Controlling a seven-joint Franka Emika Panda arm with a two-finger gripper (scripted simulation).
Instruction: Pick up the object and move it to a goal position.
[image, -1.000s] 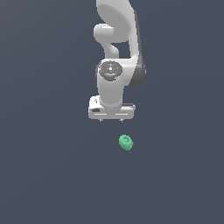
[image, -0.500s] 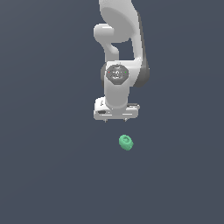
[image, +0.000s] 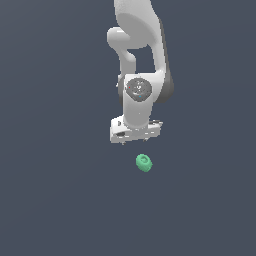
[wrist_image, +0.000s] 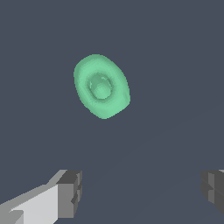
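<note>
Green lump (image: 144, 163) lies alone on the flat dark grey floor (image: 55, 200), a small rounded thing with a shallow dimple in its upper face. In the exterior view it sits just below the white gripper (image: 136, 140) and a little toward the exterior view's right of it; the two are apart, nothing touching. The gripper hangs from the white arm (image: 140, 45), which comes down from the top edge of that view, with a round grey joint cap (image: 138, 89) facing the camera above the gripper's block. The block itself looks slightly tilted. The wrist view shows the lump (wrist_image: 101, 86) clearly, oval in outline, dimple near its middle, resting on bare floor. Two grey fingertips (wrist_image: 70, 194) show in the same view, one at each side of the frame and well apart, with only floor between them. The jaws stand wide, holding nothing. The lump lies outside the gap between the fingertips, not between them.
</note>
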